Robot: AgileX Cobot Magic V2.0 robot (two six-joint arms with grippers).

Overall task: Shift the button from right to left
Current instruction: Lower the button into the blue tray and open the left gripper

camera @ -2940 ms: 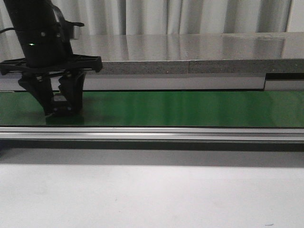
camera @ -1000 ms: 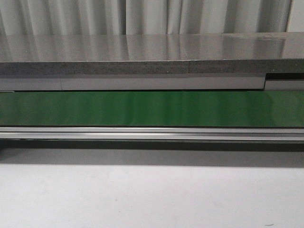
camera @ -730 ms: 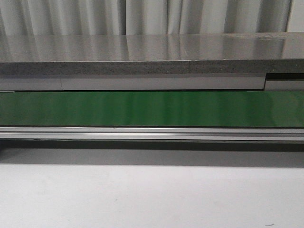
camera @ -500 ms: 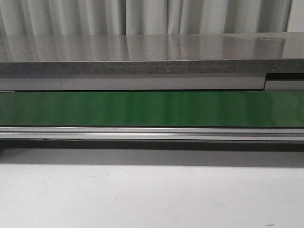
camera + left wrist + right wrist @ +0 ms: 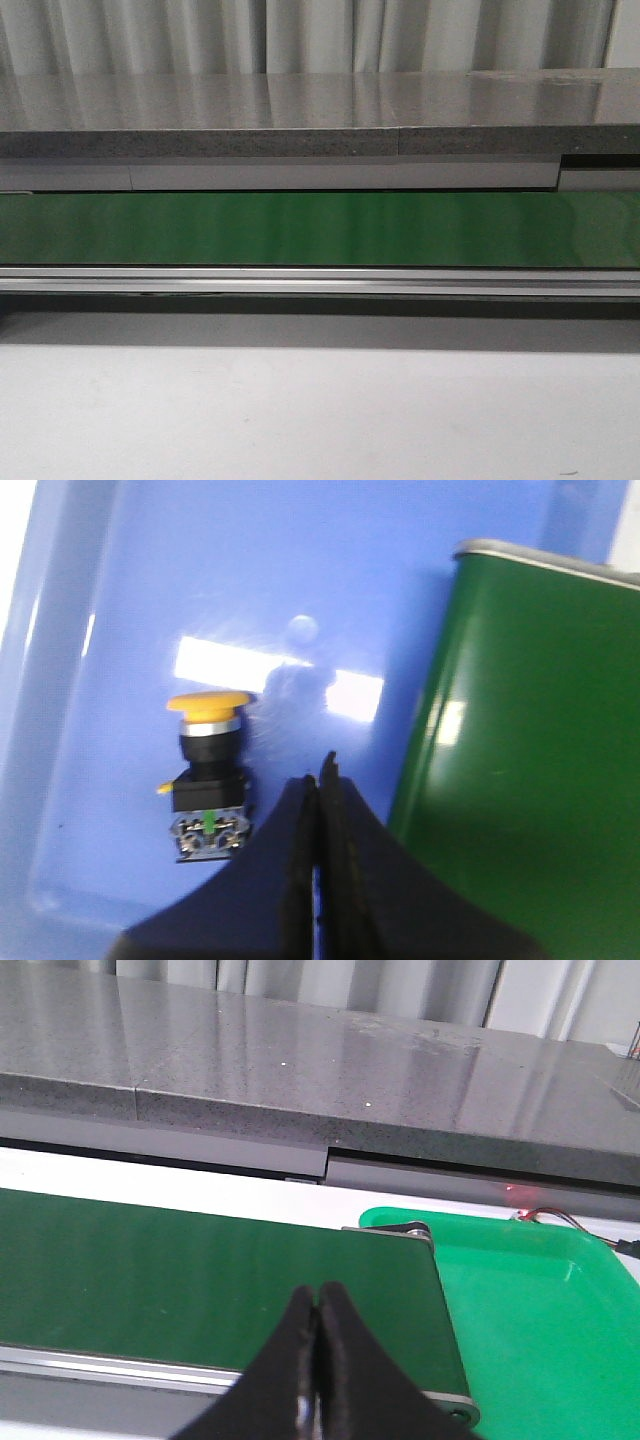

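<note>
The button [image 5: 205, 770] lies in the tray [image 5: 90, 570] — just beside the belt's [image 5: 530, 760] end.

Blue tray [image 5: 120, 570] runs off frame (green tray [image 5: 560, 1290] too).

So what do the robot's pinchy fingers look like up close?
Both are plain black. The left gripper has two smooth, dark fingers that widen toward the base and taper to thin tips. The right gripper looks the same: two curved black fingers with rounded tips. No cables, stickers or markings show on either.

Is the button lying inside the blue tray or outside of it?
Inside: the button lies on the blue tray floor, apart from the shut left gripper.
</note>
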